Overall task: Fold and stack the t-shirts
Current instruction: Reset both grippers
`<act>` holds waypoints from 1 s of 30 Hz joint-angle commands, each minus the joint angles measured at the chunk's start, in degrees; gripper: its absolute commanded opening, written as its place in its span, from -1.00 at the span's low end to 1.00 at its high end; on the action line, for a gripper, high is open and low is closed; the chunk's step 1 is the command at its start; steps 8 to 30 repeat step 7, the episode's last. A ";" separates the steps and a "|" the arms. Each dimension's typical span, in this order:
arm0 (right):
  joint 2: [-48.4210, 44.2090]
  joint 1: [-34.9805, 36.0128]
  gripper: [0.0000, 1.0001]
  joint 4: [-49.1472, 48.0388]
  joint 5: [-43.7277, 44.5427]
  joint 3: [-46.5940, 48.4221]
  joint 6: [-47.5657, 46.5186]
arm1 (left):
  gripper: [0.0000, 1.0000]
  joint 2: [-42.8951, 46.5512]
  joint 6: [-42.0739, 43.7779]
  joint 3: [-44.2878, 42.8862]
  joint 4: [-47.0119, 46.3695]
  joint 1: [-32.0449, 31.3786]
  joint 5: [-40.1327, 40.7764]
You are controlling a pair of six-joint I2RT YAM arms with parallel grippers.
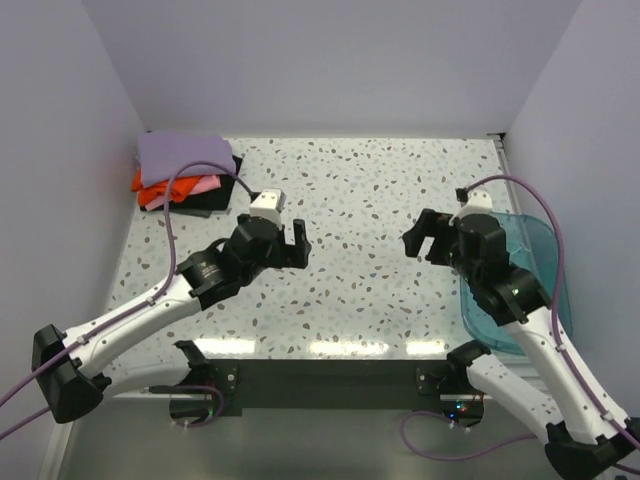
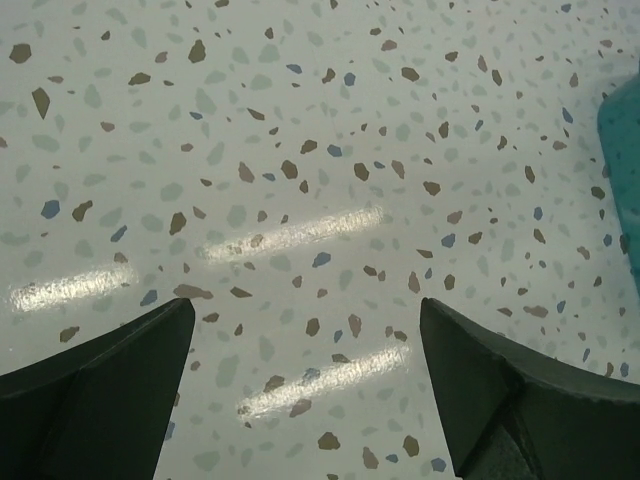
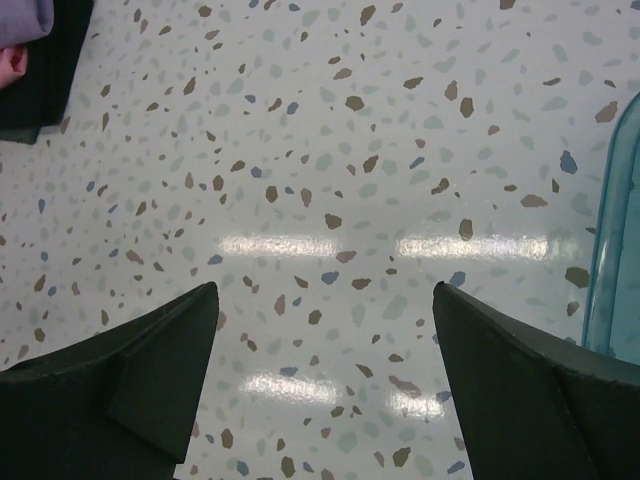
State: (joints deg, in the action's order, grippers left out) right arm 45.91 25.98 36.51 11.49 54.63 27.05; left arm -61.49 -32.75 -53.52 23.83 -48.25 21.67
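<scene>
A stack of folded t-shirts sits at the table's far left corner: lavender-purple (image 1: pixel 184 157) on top, then orange (image 1: pixel 152 189), pink (image 1: pixel 203 185) and black (image 1: pixel 218 199) below. Its corner shows in the right wrist view, lavender (image 3: pixel 22 18) over pink (image 3: pixel 10 62) and black (image 3: pixel 50 75). My left gripper (image 1: pixel 292 243) is open and empty above the table's middle, right of the stack; its fingers (image 2: pixel 120 370) frame bare table. My right gripper (image 1: pixel 421 240) is open and empty, facing the left one.
A translucent teal plastic bin (image 1: pixel 520 275) stands at the table's right edge beside my right arm; its rim shows in the right wrist view (image 3: pixel 615 260) and the left wrist view (image 2: pixel 622 140). Purple walls enclose the speckled table (image 1: pixel 360 200) on three sides.
</scene>
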 commanded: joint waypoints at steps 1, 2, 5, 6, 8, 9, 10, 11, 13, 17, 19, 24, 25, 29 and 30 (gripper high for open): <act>-1.96 0.04 0.82 -0.04 2.93 -3.21 0.55 | 1.00 1.99 -3.90 2.19 -2.48 -1.67 2.67; -2.05 0.04 0.82 -0.30 3.10 -3.65 0.46 | 1.00 1.99 -3.64 2.62 -2.48 -1.76 2.67; -1.44 0.04 0.82 -1.09 4.50 -3.92 0.37 | 1.00 2.43 -2.67 2.80 -2.13 -1.76 3.02; -1.18 0.13 0.83 -1.70 5.12 -3.92 0.29 | 1.00 2.69 -2.41 2.80 -1.78 -1.76 3.11; -0.65 0.04 0.89 -2.49 6.34 -3.83 0.98 | 1.00 2.78 -1.88 2.54 -1.51 -1.76 3.29; -0.65 0.04 0.89 -2.49 6.34 -3.83 0.98 | 1.00 2.78 -1.88 2.54 -1.51 -1.76 3.29; -0.65 0.04 0.89 -2.49 6.34 -3.83 0.98 | 1.00 2.78 -1.88 2.54 -1.51 -1.76 3.29; -0.65 0.04 0.89 -2.49 6.34 -3.83 0.98 | 1.00 2.78 -1.88 2.54 -1.51 -1.76 3.29; -0.65 0.04 0.89 -2.49 6.34 -3.83 0.98 | 1.00 2.78 -1.88 2.54 -1.51 -1.76 3.29; -0.65 0.04 0.89 -2.49 6.34 -3.83 0.98 | 1.00 2.78 -1.88 2.54 -1.51 -1.76 3.29; -0.65 0.04 0.89 -2.49 6.34 -3.83 0.98 | 1.00 2.78 -1.88 2.54 -1.51 -1.76 3.29; -0.65 0.04 0.89 -2.49 6.34 -3.83 0.98 | 1.00 2.78 -1.88 2.54 -1.51 -1.76 3.29; -0.65 0.04 0.89 -2.49 6.34 -3.83 0.98 | 1.00 2.78 -1.88 2.54 -1.51 -1.76 3.29; -0.65 0.04 0.89 -2.49 6.34 -3.83 0.98 | 1.00 2.78 -1.88 2.54 -1.51 -1.76 3.29; -0.65 0.04 0.89 -2.49 6.34 -3.83 0.98 | 1.00 2.78 -1.88 2.54 -1.51 -1.76 3.29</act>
